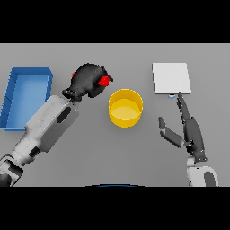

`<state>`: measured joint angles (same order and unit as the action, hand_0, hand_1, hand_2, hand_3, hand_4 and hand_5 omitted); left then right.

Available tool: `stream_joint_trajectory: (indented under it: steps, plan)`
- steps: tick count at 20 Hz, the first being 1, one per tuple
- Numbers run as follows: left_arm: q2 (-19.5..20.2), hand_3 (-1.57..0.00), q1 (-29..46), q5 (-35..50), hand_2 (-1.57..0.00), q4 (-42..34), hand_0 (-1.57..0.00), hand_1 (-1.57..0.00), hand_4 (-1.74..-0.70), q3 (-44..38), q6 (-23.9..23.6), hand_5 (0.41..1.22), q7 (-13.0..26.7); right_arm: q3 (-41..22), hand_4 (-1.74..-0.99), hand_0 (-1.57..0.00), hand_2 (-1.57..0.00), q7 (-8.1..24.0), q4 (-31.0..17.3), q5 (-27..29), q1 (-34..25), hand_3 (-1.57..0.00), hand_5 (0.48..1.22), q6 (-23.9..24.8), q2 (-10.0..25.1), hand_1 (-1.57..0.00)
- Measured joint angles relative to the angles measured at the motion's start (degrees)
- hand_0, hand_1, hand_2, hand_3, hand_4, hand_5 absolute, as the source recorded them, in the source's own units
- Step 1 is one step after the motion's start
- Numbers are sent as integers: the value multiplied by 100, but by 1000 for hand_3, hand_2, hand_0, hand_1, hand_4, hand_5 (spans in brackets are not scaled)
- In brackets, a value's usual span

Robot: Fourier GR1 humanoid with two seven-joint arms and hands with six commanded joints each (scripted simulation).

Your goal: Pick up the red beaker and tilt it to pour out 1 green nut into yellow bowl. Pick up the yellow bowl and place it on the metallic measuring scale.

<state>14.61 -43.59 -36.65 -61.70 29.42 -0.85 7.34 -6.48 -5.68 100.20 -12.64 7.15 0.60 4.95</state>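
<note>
Far left on the grey table [134,157] sits a blue tray [27,96], apparently with nothing in it. Just beside it, the left hand [87,81] has its fingers curled tight round the red beaker [104,81]; only a small red patch of the beaker shows beside the dark fingers, at the side facing the bowl, and a smaller bit on the far side. The beaker is held up beside the yellow bowl [126,108], near its upper left rim and not yet clearly over it. The bowl looks empty; I can see no green nut.

To pour well, I'd say the hand should carry the beaker's mouth over the bowl's middle first, then tip slowly, so just one nut slides out rather than a spill.

Further right lies the metallic measuring scale [171,77], well apart from the bowl. The right hand [191,132] rests below it, fingers straight and spread, one fingertip reaching the scale's near edge, holding nothing.
</note>
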Motion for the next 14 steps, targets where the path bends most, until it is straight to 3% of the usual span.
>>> stream_joint_trajectory:
  steps: [3, 6, 12, 14]
  plan:
    - [144, -1570, -451, -411, -1570, 291, -1570, -1570, -1740, 499, 277, 1193, -130, 7, -1264, 1, 1, -20, -72, 30, 14, 1, 717, -41, 8, 1]
    - [234, -1571, -940, -813, -1571, 673, -1571, -1571, -1613, 1053, 644, 1206, -327, 41, -1258, 1, 1, -47, -16, 47, -10, 1, 697, -17, 26, 1]
    - [156, -1571, -1775, -1263, -1571, 1111, -1571, -1571, -1702, 1981, 1454, 1217, -551, 89, -1209, 1, 1, 27, -150, 103, -43, 1, 654, 88, -122, 1]
    - [60, -1571, -2046, -1385, -1571, 1295, -1571, -1571, -1715, 2275, 1669, 1219, -596, 33, -1193, 1, 1, -80, -128, -3, 21, 1, 649, 141, -150, 1]
